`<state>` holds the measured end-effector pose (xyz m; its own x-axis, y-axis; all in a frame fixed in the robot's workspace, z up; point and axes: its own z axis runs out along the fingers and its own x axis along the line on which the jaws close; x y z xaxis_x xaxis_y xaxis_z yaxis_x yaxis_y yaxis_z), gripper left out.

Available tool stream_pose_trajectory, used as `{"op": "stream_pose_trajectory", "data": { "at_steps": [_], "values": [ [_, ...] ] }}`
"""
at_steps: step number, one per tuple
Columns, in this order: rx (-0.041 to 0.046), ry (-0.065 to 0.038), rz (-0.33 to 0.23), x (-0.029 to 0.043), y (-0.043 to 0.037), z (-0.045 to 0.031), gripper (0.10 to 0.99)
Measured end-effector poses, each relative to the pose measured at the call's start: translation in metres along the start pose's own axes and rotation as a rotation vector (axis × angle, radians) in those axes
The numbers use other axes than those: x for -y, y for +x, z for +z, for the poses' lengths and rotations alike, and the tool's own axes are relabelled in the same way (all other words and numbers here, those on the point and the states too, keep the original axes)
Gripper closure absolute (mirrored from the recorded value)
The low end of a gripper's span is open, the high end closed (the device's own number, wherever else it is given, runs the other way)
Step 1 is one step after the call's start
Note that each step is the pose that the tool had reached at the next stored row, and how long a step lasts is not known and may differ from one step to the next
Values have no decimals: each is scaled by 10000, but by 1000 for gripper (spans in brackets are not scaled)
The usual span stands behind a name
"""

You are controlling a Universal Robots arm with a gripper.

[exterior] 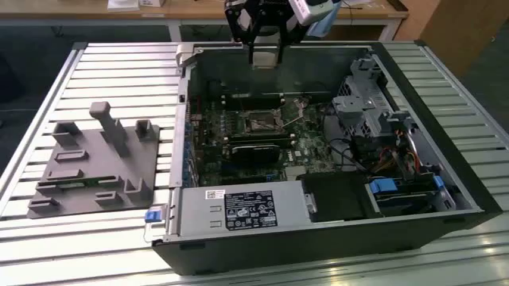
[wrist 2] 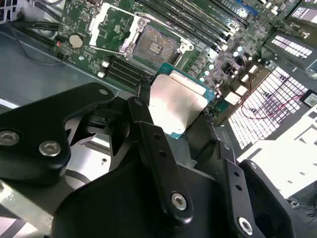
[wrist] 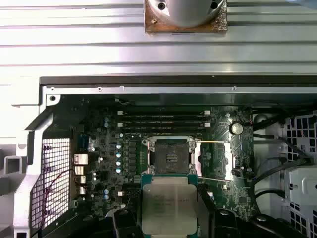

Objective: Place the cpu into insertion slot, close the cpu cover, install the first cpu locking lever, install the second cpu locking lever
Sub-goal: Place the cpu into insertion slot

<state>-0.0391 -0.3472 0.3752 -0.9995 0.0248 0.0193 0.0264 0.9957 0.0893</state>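
Observation:
My gripper point(exterior: 265, 59) hangs over the far side of the open computer case point(exterior: 187, 119) and is shut on the cpu point(wrist 2: 177, 101). The cpu is a flat square chip with a dull silver top and a green rim point(wrist: 168, 198). It is held by two opposite edges between the black fingers point(wrist 2: 143, 114). The insertion slot point(wrist: 171, 156) lies bare on the green motherboard, apart from the chip, with a black rim and a dark centre point(wrist 2: 153, 47). Beside the slot, the silver cpu cover point(wrist: 216, 159) is flipped open point(wrist 2: 111, 22). Thin metal locking levers point(wrist: 214, 179) stand loose next to it.
A grey fixture plate point(exterior: 92, 161) with upright pegs lies on the slatted table at the exterior view's left. Inside the case are a labelled power supply box point(exterior: 238, 210), a black module point(exterior: 258, 150), long memory slots point(wrist: 163, 120) and a drive cage with cables point(exterior: 370, 113).

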Motion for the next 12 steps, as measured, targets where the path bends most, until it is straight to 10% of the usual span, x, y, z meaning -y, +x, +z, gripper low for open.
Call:
{"op": "stream_pose_trajectory", "data": {
  "at_steps": [12],
  "values": [
    [51, -10, 571, 0, 0, 0, 549]
  ]
}}
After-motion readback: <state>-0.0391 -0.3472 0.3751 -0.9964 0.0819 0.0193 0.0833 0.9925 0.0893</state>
